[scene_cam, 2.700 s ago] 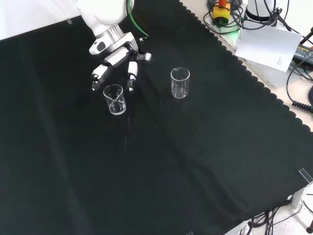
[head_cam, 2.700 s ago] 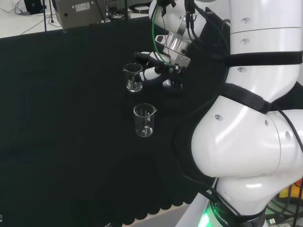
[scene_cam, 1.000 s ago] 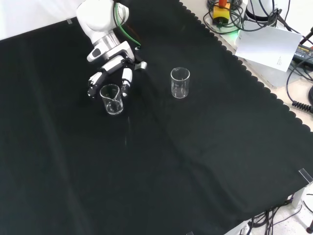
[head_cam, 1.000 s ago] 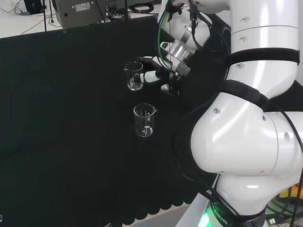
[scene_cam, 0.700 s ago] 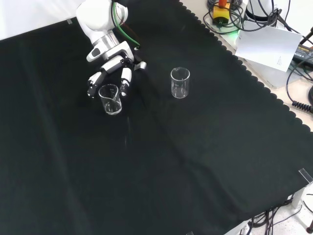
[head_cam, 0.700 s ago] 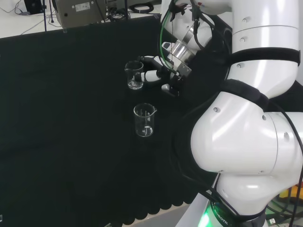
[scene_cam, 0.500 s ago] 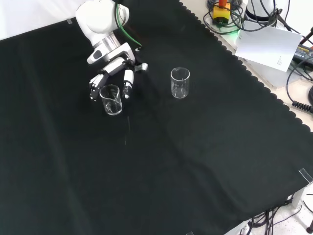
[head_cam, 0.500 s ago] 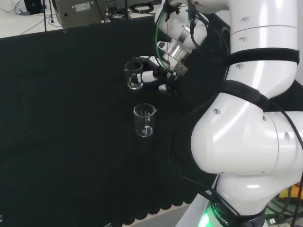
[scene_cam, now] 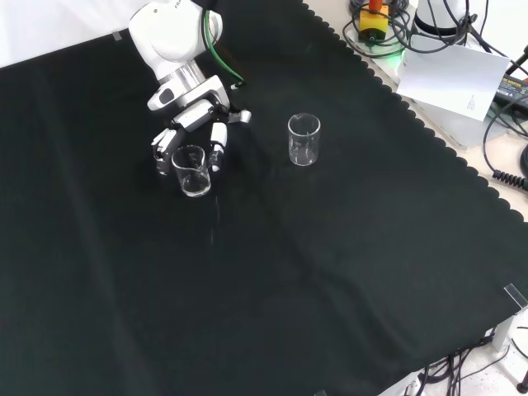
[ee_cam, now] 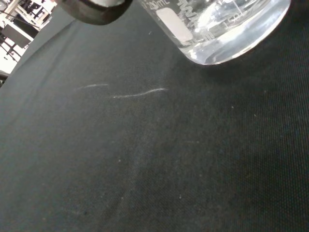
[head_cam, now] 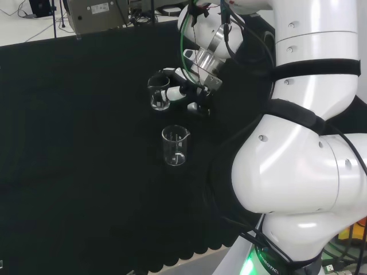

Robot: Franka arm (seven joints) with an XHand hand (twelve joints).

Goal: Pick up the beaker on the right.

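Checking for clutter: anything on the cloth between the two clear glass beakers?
Nothing. In the front view the black cloth is bare between the clear glass beaker at the hand and the other clear glass beaker.

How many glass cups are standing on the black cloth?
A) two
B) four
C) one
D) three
A: the front view shows two, one beaker right at the hand and another beaker standing apart to its right on the black cloth.
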